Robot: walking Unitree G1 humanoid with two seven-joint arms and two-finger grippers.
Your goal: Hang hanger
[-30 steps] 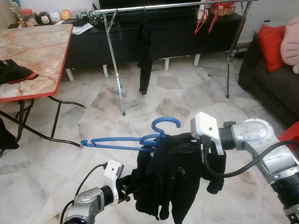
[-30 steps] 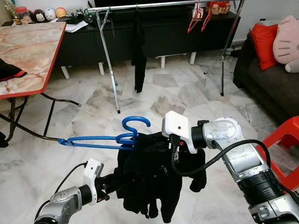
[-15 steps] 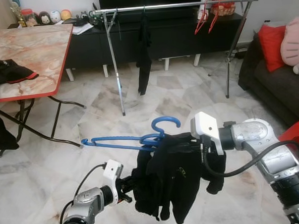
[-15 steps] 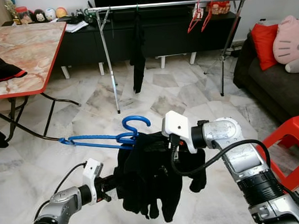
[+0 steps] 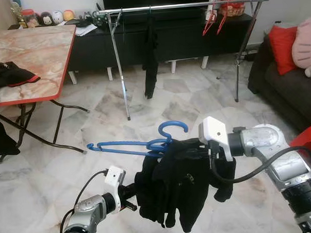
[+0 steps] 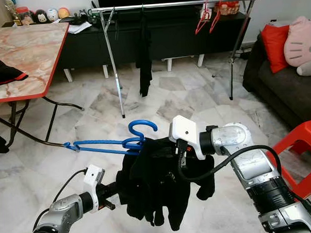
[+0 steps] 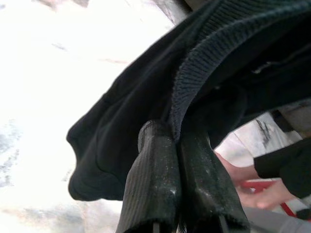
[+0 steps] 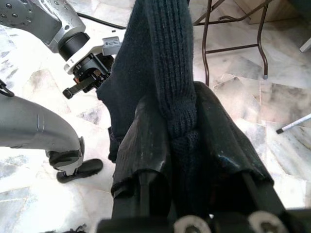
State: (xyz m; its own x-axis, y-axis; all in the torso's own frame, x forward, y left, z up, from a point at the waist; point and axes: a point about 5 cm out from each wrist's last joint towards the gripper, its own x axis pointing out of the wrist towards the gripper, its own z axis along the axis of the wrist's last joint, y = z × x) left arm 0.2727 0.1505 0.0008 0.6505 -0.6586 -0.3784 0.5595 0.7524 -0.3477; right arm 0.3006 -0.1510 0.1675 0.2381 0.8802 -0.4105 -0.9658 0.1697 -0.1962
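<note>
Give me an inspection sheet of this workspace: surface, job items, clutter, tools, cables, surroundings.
Surface: marble floor, pale and veined.
Job's things: blue hanger carrying a black garment, held low above the floor; metal clothes rail across the room, with a dark garment and red hangers on it.
Clutter: black clothing lying on the red-edged table.
Tools: right tool shut on the black garment's knit fabric; left tool shut on the garment's ribbed edge.
Cables: black cable looping along the right arm; another at the left wrist.
Surroundings: dark sofa with red cushion; black TV cabinet.
</note>
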